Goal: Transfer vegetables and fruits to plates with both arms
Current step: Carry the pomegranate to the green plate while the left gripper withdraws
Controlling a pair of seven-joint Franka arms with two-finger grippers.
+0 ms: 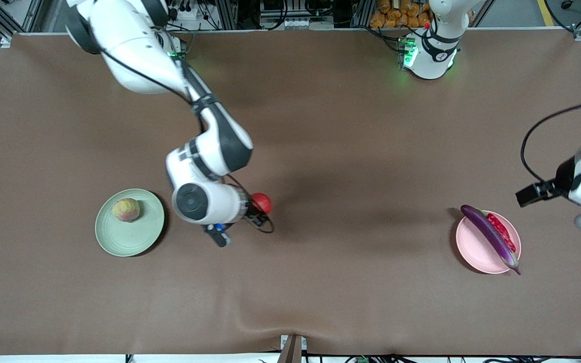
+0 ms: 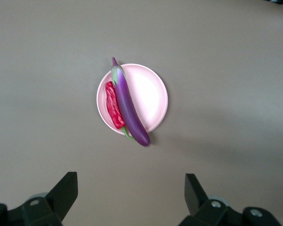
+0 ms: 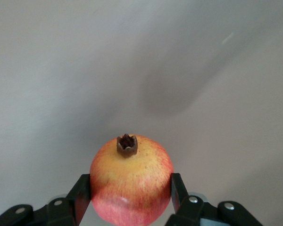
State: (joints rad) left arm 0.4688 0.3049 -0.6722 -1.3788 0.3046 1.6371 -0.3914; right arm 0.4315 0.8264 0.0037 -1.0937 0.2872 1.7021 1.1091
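Right gripper (image 3: 127,200) clenching red fruit (image 1: 262,202) at frame centre-left, hovering over bare table; green plate (image 1: 149,234) lying further toward frame's left edge, already holding yellow-green fruit (image 1: 126,209); left gripper (image 2: 131,190) hanging released, moving back from pink plate (image 2: 153,94)

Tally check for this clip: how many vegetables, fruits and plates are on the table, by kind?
Vegetables: 2, eggplant and chili pepper
Fruits: 2, red fruit and yellow-green fruit
Plates: 2, green plate and pink plate
Total: 6
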